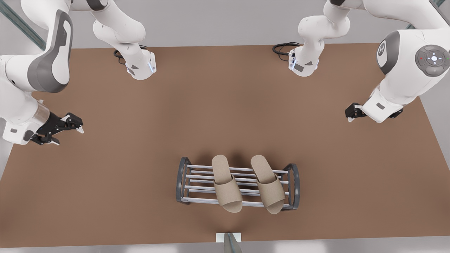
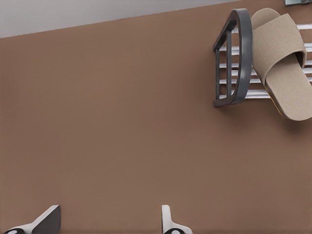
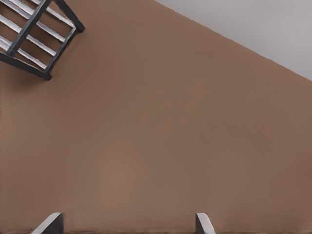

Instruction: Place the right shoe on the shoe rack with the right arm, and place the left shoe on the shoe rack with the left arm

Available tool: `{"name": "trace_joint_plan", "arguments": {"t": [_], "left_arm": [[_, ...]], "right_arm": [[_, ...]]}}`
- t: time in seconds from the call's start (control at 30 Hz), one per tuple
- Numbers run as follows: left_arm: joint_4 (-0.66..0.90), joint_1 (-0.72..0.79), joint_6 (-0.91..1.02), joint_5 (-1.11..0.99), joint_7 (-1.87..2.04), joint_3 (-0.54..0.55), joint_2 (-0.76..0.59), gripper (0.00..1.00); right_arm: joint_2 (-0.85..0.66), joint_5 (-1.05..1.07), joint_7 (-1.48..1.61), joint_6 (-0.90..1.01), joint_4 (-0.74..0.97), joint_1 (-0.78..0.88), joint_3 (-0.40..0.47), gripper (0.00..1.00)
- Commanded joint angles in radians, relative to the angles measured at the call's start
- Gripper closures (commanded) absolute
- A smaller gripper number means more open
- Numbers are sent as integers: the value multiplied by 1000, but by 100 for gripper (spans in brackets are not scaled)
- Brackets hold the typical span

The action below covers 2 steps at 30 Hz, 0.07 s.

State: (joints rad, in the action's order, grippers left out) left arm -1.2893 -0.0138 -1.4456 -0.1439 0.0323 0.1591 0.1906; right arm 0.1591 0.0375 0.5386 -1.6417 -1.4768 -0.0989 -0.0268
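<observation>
- The brown table (image 1: 140, 158) is bare around the shoe rack (image 1: 190, 182). Nothing lies between it and either gripper.
- Black cables (image 1: 283, 48) curl at the arm bases on the far edge. A small pale bracket (image 1: 228, 240) sits at the near edge, just in front of the rack.
- The right gripper (image 1: 68, 136) hangs over the table at the front view's left, well apart from the rack. In the right wrist view its fingers (image 3: 51, 223) are spread wide with nothing between them. That view also catches a bare end of the rack (image 3: 36, 41).
- The left gripper (image 1: 351, 116) hangs at the front view's right, also well away from the rack. Its fingers (image 2: 168, 222) are parted and hold nothing.
- In the left wrist view, the rack's dark arched end frame (image 2: 239, 58) shows with the left shoe (image 2: 282, 63) just beside it.
- Both shoes lie on top of the rack's pale silver bars, side by side. The right shoe (image 1: 226, 186) is towards the front view's left and the left shoe (image 1: 268, 184) towards its right.
- They are beige open-toed slippers with a broad strap. Their toe ends overhang the rack's near bar and their heels point towards the arm bases.
- The rack is low, with two dark grey end frames. Bare bars show at its end on the front view's left.
</observation>
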Motion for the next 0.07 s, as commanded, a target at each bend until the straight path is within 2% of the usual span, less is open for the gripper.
{"name": "trace_joint_plan", "arguments": {"t": [0.0,0.03], "left_arm": [[1,0,-1,0,-5,0,0,0],[1,0,-1,1,-5,0,0,0]], "right_arm": [[5,-11,-654,105,4,4,-1,0],[5,-11,-652,103,3,5,-1,0]]}}
